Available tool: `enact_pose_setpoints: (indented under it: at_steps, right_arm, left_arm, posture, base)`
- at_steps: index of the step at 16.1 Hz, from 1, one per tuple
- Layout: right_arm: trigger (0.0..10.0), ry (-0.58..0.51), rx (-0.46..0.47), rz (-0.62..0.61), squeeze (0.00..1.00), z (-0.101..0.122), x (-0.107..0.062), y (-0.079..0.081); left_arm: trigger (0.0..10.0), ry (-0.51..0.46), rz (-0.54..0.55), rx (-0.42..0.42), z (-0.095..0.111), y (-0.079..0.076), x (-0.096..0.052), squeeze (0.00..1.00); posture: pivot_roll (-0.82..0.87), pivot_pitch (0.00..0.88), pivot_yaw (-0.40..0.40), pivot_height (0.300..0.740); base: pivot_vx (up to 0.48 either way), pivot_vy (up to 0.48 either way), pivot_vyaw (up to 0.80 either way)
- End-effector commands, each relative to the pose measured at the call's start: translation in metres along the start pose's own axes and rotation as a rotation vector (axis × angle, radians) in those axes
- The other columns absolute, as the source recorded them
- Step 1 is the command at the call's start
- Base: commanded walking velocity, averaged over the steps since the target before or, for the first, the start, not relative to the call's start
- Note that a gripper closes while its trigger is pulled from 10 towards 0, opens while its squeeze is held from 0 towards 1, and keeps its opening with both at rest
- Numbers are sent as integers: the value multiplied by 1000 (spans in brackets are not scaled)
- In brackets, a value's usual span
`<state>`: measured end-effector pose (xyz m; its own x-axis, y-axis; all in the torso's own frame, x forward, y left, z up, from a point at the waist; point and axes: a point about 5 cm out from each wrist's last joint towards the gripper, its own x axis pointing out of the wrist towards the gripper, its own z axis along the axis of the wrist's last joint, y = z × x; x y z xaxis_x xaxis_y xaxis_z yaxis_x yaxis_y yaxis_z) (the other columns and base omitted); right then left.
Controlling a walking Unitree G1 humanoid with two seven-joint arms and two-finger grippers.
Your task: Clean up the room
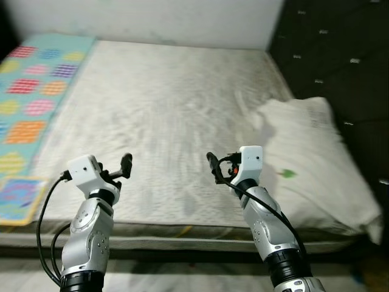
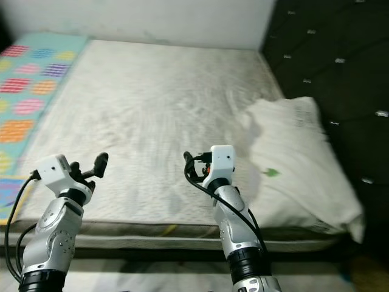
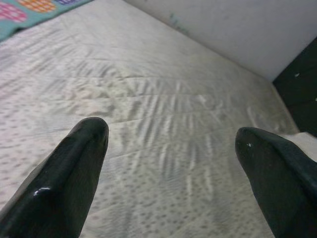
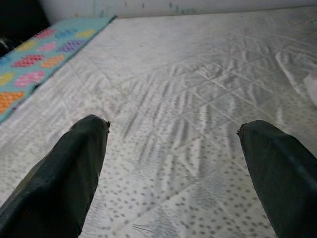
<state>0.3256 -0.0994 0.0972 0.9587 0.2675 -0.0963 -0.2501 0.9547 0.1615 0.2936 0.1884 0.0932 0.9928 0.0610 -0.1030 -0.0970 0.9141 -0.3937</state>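
Observation:
A white mattress [image 1: 158, 103] lies on a dark bed frame before me, bare and quilted. A white pillow [image 1: 310, 164] with a small green mark rests on its right side by the dark headboard. My left gripper [image 1: 126, 164] hovers over the near left part of the mattress, open with nothing between its fingers [image 3: 74, 168]. My right gripper [image 1: 213, 167] hovers over the near middle, just left of the pillow, open and empty, its fingers [image 4: 74, 163] spread wide above the sheet.
A colourful play mat [image 1: 30, 91] with bright patches runs along the mattress's left edge. A black tufted headboard [image 1: 334, 55] stands on the right. A pale wall [image 1: 152, 18] closes the far side. The mattress's front edge [image 1: 182, 234] is near my body.

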Motion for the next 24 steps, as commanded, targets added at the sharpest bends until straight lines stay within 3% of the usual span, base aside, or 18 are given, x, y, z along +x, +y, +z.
enact_pose_setpoints:
  at_steps: [1,18,24]
  right_arm:
    - [10000,17,1,-40,0,-3,-3,-13]
    - [10000,40,6,-16,0,-4,-2,-12]
    - [10000,39,7,-12,0,-4,-3,-11]
  left_arm:
    - [10000,22,-15,-4,-5,-8,1,0]
    - [10000,24,-1,4,-4,-9,2,0]
    - [10000,-7,-34,2,-2,-12,0,0]
  posture:
    - [-67,80,-24,740]
    - [-76,86,-31,740]
    - [-75,82,-28,740]
  base:
    - [0,364,0]
    - [0,367,0]
    - [0,0,0]
